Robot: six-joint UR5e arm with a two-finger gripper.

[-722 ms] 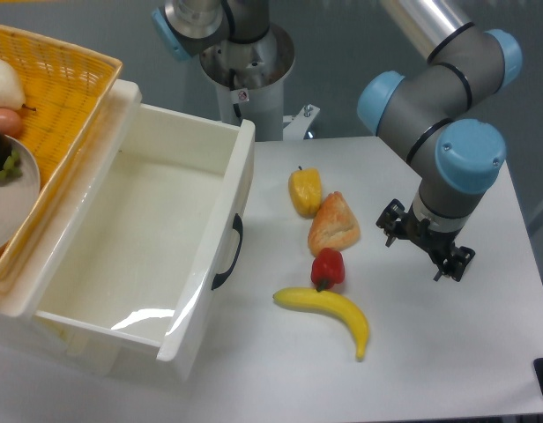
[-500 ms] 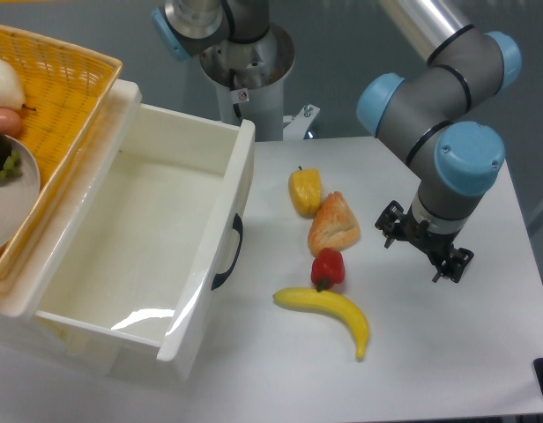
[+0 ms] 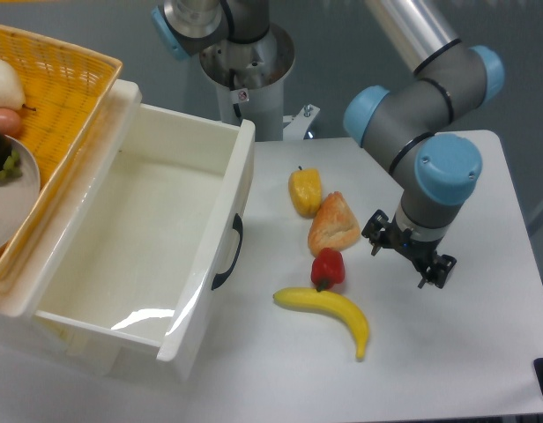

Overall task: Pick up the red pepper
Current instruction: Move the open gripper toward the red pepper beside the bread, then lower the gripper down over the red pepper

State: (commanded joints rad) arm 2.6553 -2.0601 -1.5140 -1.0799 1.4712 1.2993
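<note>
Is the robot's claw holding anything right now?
No, nothing. The black two-finger gripper is open and empty, off to the side of the small glossy red pepper, which sits on the white table.

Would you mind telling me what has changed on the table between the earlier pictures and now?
The gripper has shifted left in the picture, toward the red pepper, with the arm following. It grips nothing and remains clear of the pepper. The red pepper, banana, bread piece, yellow pepper and white bin have not moved.

Arm bent down over table, gripper (image 3: 407, 261) pointing down, fingers apart, nothing btwn them.
</note>
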